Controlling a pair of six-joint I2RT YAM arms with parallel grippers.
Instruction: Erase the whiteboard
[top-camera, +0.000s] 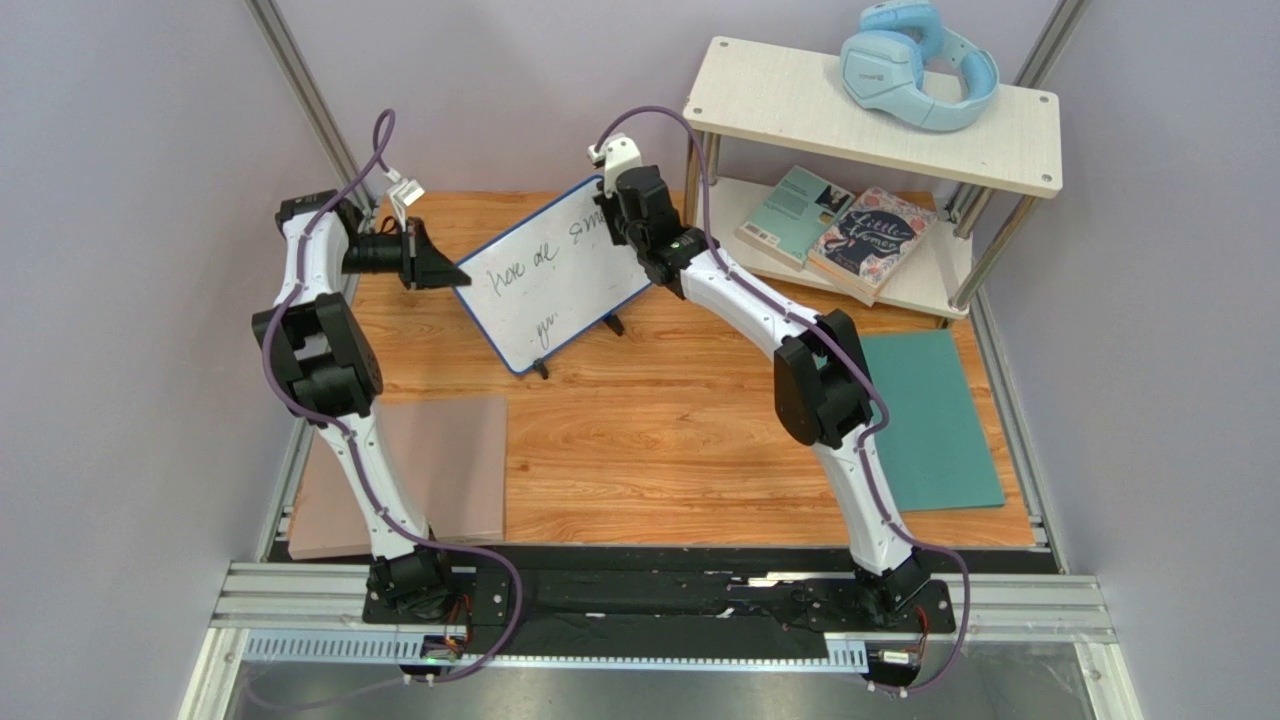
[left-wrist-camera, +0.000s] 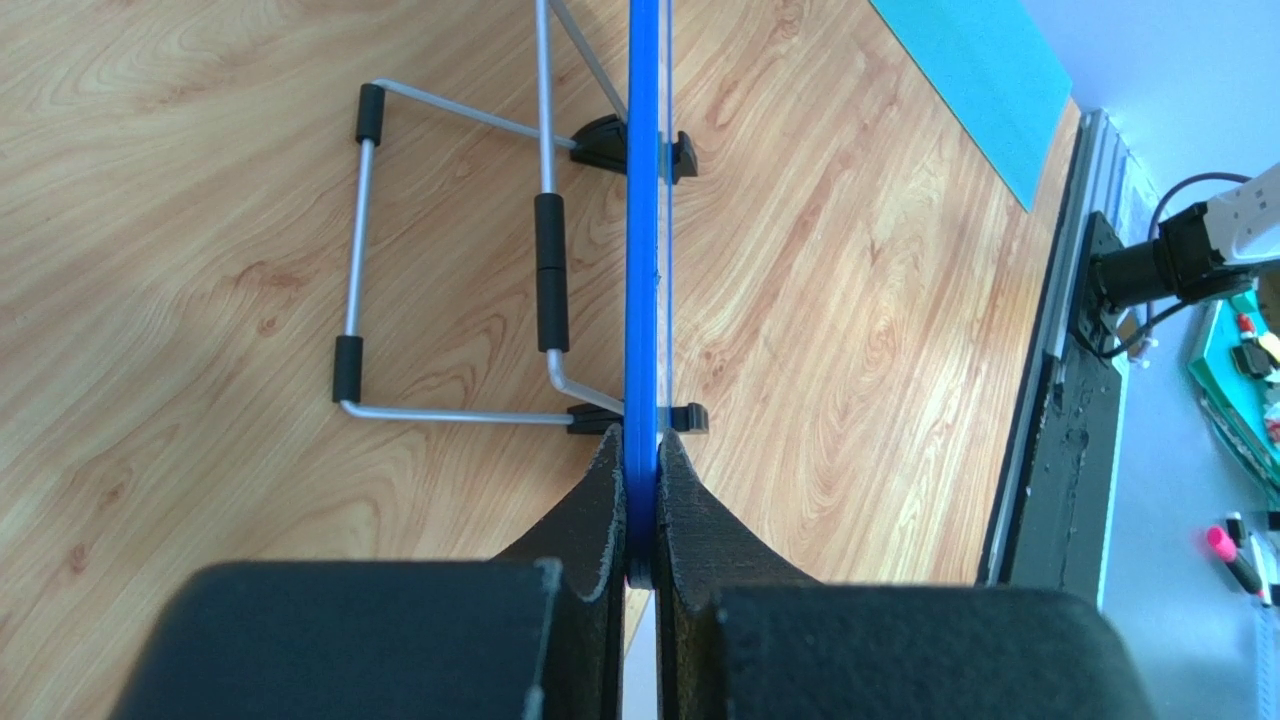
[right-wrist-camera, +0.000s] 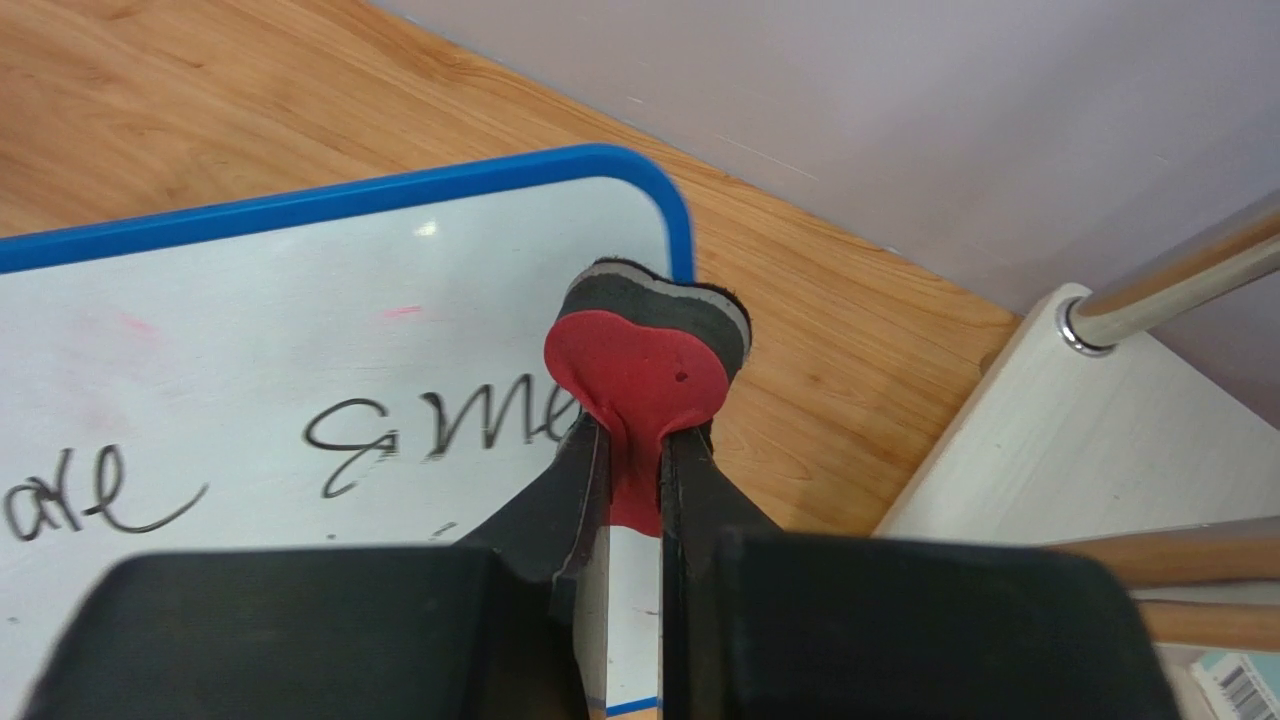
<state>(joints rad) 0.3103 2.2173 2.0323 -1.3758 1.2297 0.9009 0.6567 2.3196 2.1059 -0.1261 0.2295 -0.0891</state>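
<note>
One whiteboard (top-camera: 553, 285) stands tilted on the wooden table (top-camera: 676, 435), bearing black handwriting. Of two grippers, the left gripper (left-wrist-camera: 642, 503) pinches its blue edge, and the right gripper (right-wrist-camera: 637, 465) clamps one red eraser (right-wrist-camera: 639, 360) at its upper corner.

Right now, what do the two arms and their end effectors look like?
Both arms match: the left arm and right arm have white link shells with bulky black joints, and a purple cable loops along each. The left end effector and right end effector carry matte black, wedge-shaped fingers tapering to the tips.
</note>
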